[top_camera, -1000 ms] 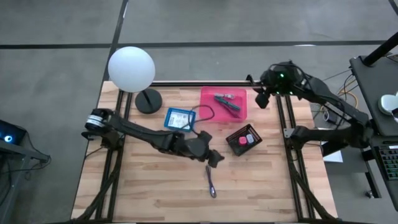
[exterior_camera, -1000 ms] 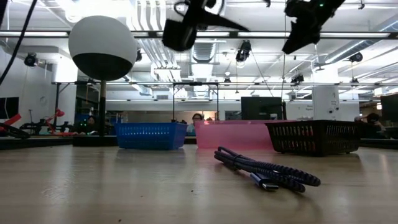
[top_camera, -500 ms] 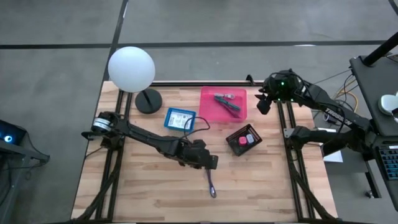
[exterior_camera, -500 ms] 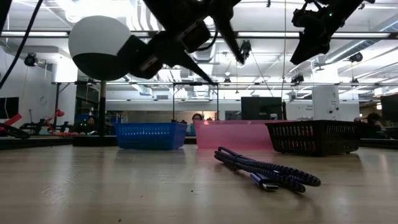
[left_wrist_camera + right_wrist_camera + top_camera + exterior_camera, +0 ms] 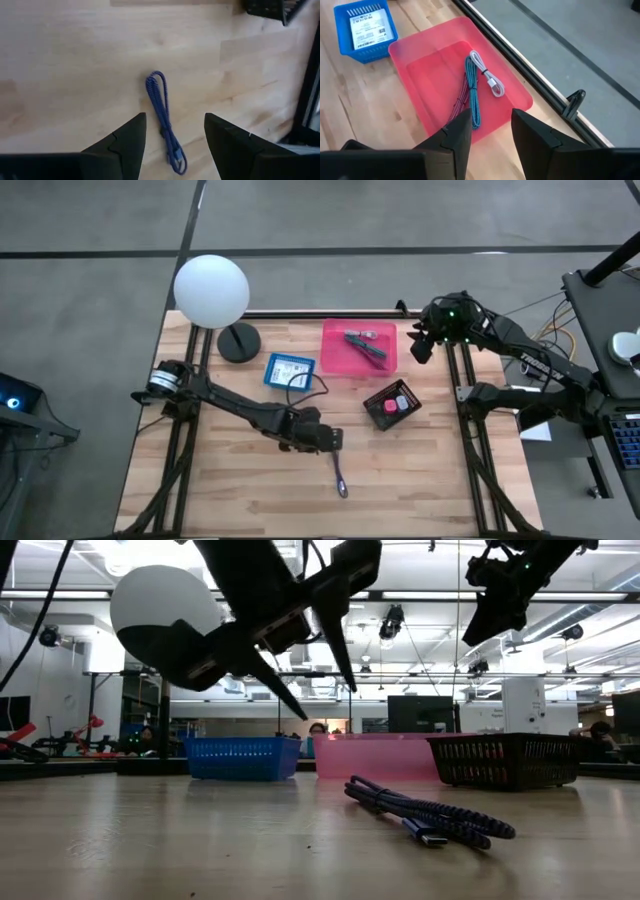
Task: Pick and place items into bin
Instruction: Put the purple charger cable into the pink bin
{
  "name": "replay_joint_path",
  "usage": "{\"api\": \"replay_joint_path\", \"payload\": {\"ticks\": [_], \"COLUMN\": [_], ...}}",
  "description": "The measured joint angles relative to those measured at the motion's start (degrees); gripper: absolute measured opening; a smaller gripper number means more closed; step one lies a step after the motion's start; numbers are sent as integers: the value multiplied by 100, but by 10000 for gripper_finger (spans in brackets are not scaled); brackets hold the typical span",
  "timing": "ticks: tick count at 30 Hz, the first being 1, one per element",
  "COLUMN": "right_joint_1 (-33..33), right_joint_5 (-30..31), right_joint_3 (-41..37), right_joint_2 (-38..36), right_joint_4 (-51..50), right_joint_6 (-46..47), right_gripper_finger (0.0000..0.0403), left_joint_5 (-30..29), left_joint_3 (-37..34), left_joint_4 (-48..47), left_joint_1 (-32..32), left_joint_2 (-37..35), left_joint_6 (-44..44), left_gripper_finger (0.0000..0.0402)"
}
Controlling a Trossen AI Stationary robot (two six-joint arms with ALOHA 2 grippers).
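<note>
A folded purple-blue cable (image 5: pixel 338 473) lies flat on the wood table, also in the low view (image 5: pixel 430 815) and the left wrist view (image 5: pixel 161 107). My left gripper (image 5: pixel 330 438) hangs open just above and on the far side of it, fingers pointing down (image 5: pixel 325 700), touching nothing (image 5: pixel 175 117). The pink bin (image 5: pixel 335 360) holds teal, maroon and silver cables (image 5: pixel 472 95). My right gripper (image 5: pixel 420 345) waits open in the air by the bin's right side (image 5: pixel 491 114), high in the low view (image 5: pixel 490 615).
A blue basket (image 5: pixel 290 370) with a card in it sits left of the bin. A black basket (image 5: pixel 392 403) holding a pink item sits on the bin's near side. A white globe lamp (image 5: pixel 211 290) on a black base (image 5: pixel 238 342) stands at the far left corner.
My left gripper has come down from high above the table toward the purple-blue cable, shifting a little toward the left and near edges and tipping its fingers downward. The cable has not moved.
</note>
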Motion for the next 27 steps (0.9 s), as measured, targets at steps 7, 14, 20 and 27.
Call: {"api": "replay_joint_path", "payload": {"ticks": [7,14,20,27], "right_joint_1": [0,9,39,39], "right_joint_5": [-4,-17,-17,-17], "right_joint_3": [4,7,9,9], "right_joint_2": [0,0,4,4], "right_joint_4": [60,84,103,97], "right_joint_6": [-28,-27,-46,-57], "right_gripper_finger": [120,126,119,111], "left_joint_5": [-244,-261,-224,-209], "left_joint_3": [-147,131,235,387], "left_joint_4": [282,594,552,683], "left_joint_1": [-138,-157,-159,-155], "left_joint_2": [162,714,923,1247], "left_joint_6": [-305,-297,-293,-291], "left_gripper_finger": [184,184,184,184]}}
